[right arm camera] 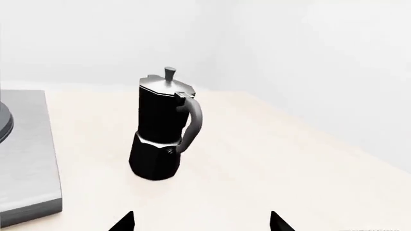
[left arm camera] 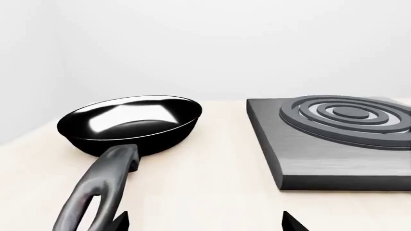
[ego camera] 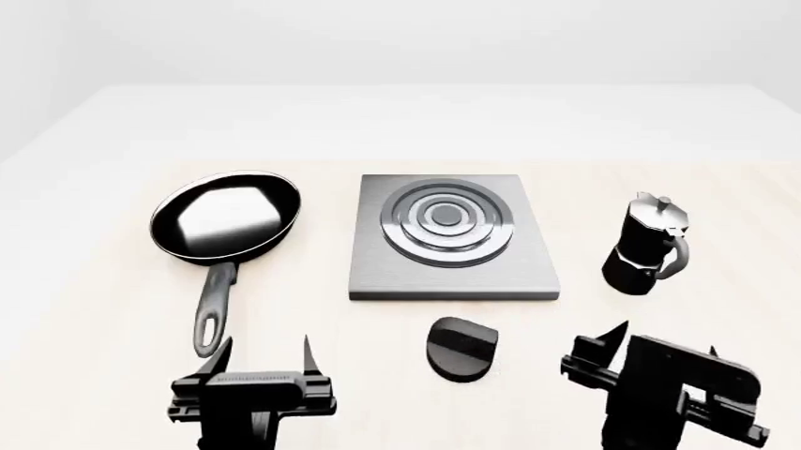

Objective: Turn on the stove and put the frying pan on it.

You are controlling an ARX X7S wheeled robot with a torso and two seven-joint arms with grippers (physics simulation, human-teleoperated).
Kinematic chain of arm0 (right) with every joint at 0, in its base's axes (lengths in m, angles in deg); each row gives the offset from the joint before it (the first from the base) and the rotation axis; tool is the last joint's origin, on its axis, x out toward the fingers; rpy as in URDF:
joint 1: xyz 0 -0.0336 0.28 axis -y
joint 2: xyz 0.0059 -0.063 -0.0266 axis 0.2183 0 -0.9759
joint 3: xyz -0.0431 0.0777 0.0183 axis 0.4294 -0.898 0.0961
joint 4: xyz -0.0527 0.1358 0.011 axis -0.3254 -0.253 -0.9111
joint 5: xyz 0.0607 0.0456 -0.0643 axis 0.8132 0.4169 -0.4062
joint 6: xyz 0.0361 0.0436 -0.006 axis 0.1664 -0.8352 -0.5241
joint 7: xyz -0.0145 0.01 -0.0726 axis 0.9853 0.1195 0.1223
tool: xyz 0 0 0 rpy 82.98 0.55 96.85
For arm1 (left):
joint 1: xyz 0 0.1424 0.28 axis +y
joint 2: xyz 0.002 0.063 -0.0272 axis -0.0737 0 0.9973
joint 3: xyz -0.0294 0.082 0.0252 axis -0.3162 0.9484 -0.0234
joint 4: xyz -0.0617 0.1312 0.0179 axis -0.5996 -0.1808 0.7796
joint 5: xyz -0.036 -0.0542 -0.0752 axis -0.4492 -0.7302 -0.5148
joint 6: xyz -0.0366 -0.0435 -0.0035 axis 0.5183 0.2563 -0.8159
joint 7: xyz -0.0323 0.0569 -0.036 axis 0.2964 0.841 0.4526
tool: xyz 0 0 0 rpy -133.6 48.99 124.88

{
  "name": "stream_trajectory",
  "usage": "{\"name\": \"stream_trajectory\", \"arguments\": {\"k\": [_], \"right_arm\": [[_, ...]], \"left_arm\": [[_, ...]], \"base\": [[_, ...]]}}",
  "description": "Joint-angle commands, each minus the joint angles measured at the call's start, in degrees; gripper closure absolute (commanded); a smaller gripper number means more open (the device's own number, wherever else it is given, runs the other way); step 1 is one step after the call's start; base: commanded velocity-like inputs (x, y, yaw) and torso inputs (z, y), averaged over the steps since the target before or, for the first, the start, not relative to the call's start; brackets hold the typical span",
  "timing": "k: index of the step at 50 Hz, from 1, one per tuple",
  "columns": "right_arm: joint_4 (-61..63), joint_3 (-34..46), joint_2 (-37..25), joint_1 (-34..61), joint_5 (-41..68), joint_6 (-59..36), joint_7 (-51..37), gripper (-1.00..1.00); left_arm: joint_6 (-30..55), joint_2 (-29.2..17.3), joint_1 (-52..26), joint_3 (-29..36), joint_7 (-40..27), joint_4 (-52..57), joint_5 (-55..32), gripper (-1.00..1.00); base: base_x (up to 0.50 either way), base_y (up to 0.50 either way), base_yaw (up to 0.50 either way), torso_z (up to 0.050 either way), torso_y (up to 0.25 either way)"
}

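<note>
1. Pale wood-look table (ego camera: 100, 281) fills the head view. On it the frying pan (ego camera: 225, 217) sits to the left of the stove (ego camera: 453, 239), close but not touching, with its long handle (ego camera: 213, 307) pointing back toward the robot. The ring burner (ego camera: 447, 220) is bare, nothing on it. The little black knob (ego camera: 462, 348) lies just in front of the stove's near edge, apart from it. A moka pot (ego camera: 644, 246) stands upright off to the right of the stove. The left gripper (ego camera: 268, 354) hovers right by the end of the pan handle, jaws spread wide and holding nothing. The right gripper (ego camera: 661, 352) is down near the moka pot side, also empty, jaws apart.

2. Left wrist view: pan (left arm camera: 132, 120) with its shiny inside is straight ahead, and the handle (left arm camera: 96, 192) runs down toward the camera. The handle end sits just by one fingertip (left arm camera: 121, 221), not between the two. The stove (left arm camera: 334, 139) is next to it, rings visible.

3. Right wrist view: the moka pot (right arm camera: 161, 132) is upright with its silver lid on, handle facing the camera's side. The stove's corner (right arm camera: 26, 159) shows at the edge. Only the two fingertips (right arm camera: 122, 222) of the gripper poke in, well apart, nothing between them.
</note>
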Motion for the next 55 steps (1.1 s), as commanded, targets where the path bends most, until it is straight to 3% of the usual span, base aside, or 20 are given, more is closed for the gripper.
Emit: {"name": "stream_trajectory", "arguments": {"k": [1,4,17,24,33,39,55], "right_arm": [[-10.14,-0.63,0.21,-4.04,-3.99,18.83,-1.4,-1.0],[-14.28,-0.47,0.15,-4.13,-4.82,24.68,-0.92,-1.0],[-17.49,0.71,1.03,-2.99,-4.86,23.76,-0.78,-1.0],[-17.79,1.65,0.99,-2.1,-5.45,23.11,-0.53,-1.0],[-17.98,2.05,0.84,-1.73,-4.85,22.61,0.28,-1.0],[-17.85,1.76,0.72,-2.33,-4.02,24.68,0.8,-1.0],[-18.42,1.83,0.79,-1.82,-4.07,22.63,-0.04,-1.0]], "left_arm": [[-0.92,-0.14,0.11,0.39,-0.27,-0.53,0.33,-1.0],[-1.1,-0.29,0.15,0.37,-0.02,-0.46,-0.07,-1.0],[-1.88,-0.94,0.41,0.91,0.13,0.27,0.03,-1.0],[7.28,-3.41,-0.11,1.79,1.03,9.15,-2.7,-1.0],[19.67,-5.81,-6.41,0.01,-0.84,15.73,-5.11,-1.0],[25.68,-6.28,-13.01,-1.28,-1.56,13.39,-5.94,-1.0],[31.08,-7.53,-28.63,-1.97,0.42,3.58,-5.51,-1.0]], "base": [[0.0,0.0,0.0,0.0,0.0],[0.0,0.0,0.0,0.0,0.0],[0.0,0.0,0.0,0.0,0.0],[0.0,0.0,0.0,0.0,0.0],[0.0,0.0,0.0,0.0,0.0],[0.0,0.0,0.0,0.0,0.0],[0.0,0.0,0.0,0.0,0.0]]}}
